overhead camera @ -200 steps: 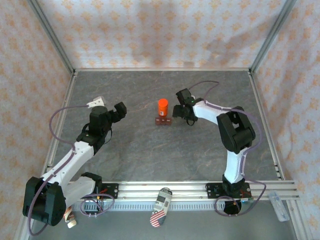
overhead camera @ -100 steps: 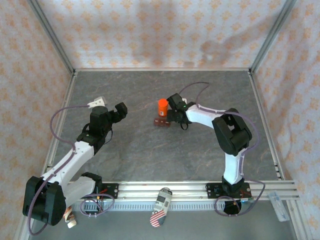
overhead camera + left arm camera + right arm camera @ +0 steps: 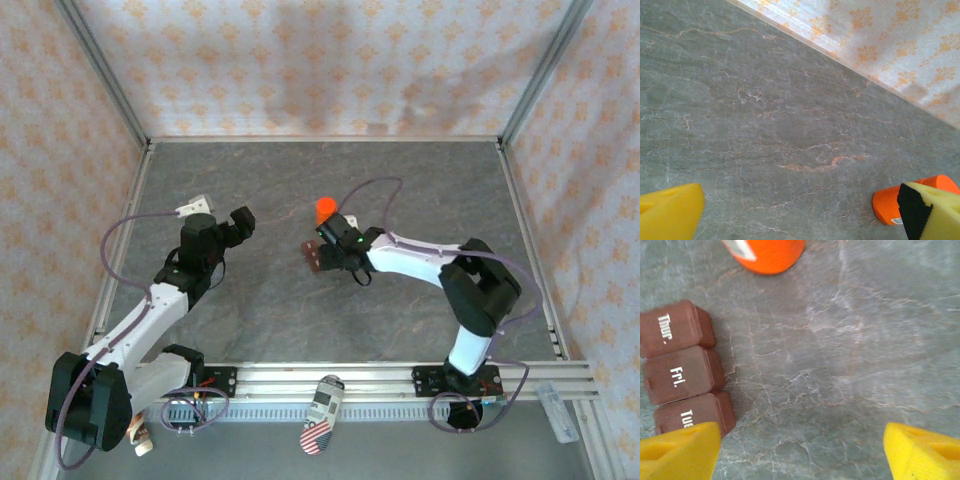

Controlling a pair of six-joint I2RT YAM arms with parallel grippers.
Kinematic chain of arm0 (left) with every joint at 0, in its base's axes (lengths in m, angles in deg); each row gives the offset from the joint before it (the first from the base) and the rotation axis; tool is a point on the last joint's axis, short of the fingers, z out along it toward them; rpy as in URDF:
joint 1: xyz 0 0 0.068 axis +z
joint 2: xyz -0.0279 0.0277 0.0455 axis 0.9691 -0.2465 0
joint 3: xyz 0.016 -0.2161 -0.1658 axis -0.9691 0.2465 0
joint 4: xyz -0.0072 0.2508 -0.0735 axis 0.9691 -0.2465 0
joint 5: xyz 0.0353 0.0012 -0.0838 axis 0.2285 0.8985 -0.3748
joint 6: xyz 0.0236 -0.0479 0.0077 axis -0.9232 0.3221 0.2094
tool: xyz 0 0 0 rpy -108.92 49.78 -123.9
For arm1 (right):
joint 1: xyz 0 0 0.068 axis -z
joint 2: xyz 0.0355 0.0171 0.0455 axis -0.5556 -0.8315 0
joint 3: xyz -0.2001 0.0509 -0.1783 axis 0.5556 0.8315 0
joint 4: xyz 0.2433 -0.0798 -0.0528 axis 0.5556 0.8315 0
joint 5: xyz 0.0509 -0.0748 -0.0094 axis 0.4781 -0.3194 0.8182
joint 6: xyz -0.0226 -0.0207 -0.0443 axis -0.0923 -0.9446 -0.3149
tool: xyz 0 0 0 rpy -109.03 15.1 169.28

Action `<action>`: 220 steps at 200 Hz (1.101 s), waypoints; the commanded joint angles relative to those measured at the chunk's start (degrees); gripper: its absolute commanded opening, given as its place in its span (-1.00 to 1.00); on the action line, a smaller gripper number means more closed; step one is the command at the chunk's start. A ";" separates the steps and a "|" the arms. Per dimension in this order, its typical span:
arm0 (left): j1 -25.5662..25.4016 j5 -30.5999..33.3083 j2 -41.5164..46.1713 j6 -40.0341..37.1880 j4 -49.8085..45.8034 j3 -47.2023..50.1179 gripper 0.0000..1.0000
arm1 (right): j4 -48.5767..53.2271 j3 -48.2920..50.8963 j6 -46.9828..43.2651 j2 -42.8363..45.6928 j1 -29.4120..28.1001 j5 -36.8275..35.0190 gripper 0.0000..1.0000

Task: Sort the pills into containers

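1. Hovering low over the desk [image 3: 850, 340], the right claw [image 3: 801, 442] is spread wide, with bare veined stone between its yellow pads [image 3: 677, 450].
2. The box [image 3: 682, 375] sits mid-desk, off to the claw's side. Its nearest cell is just beside the pad at the left of the wrist view, and its long axis runs across the jaws' opening line.
3. The right arm is far nearer. The left claw [image 3: 801, 200], also wide and empty, hangs well apart, with the bottle [image 3: 887, 205] at its view's edge.
4. Box: three dark red-brown plastic cells in a row, rounded lids shut, white day labels. Bottle: a glossy orange cylinder just beyond the box.
5. No pills can be made out.
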 commanded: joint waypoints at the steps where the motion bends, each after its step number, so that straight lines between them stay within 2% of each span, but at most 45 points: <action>1: -0.33 -1.03 -0.28 1.12 1.60 0.26 0.99 | 1.72 1.39 2.40 5.12 0.17 -2.63 0.70; 28: -0.32 -1.36 -0.24 1.21 2.29 0.34 0.99 | 2.52 -0.87 0.45 4.39 -1.09 1.41 0.71; 80: -0.32 -1.48 -0.15 1.21 2.04 0.39 0.99 | 6.63 -10.06 -7.65 -5.21 -3.88 4.47 0.64; 148: -0.36 -0.87 0.90 1.22 1.65 0.69 0.99 | 7.82 -15.50 -10.01 -14.15 -4.87 2.00 0.48; 220: -0.32 -0.90 0.82 1.12 1.56 0.43 0.99 | 6.64 -16.56 -10.13 -16.97 -4.94 2.12 0.32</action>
